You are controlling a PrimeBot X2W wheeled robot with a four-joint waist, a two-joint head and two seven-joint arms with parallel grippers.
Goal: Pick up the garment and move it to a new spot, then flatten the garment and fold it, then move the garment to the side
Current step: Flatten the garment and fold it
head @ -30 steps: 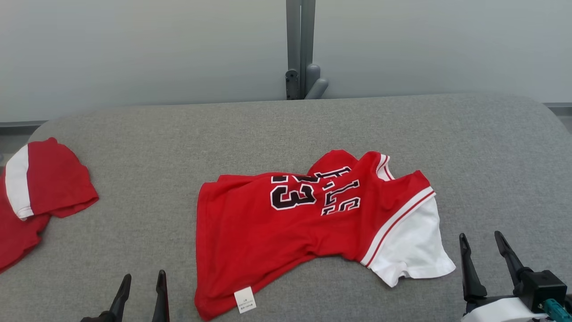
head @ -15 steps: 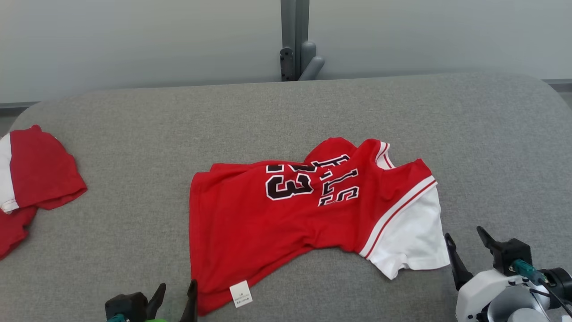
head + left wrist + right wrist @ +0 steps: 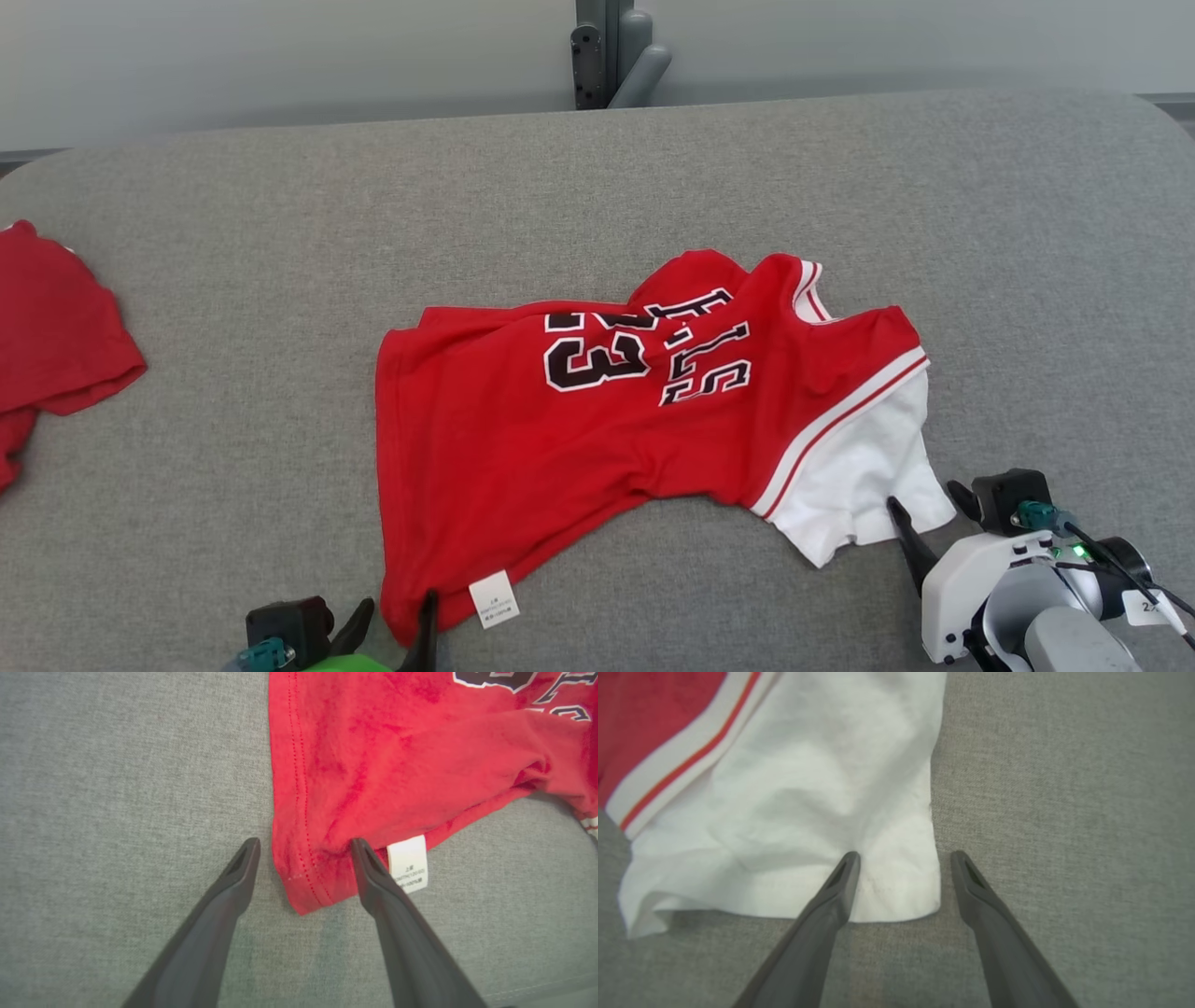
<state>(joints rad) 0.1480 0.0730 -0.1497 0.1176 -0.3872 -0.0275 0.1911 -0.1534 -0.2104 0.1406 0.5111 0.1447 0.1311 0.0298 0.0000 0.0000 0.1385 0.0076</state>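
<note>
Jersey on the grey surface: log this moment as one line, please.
stage: pre-grasp | jersey: crumpled, not held | left gripper: open, astride hem corner | right gripper: open, astride white sleeve edge

Two red garments lie on one grey padded surface [image 3: 280,233]: a jersey [image 3: 523,439] at the centre and a second red garment [image 3: 56,345] at nine o'clock. One white label [image 3: 494,599] sits at the jersey's hem toward six o'clock. There are two grippers, the left gripper [image 3: 400,605] at seven o'clock and the right gripper [image 3: 924,497] at four o'clock, each with two dark fingers [image 3: 219,905].
</note>
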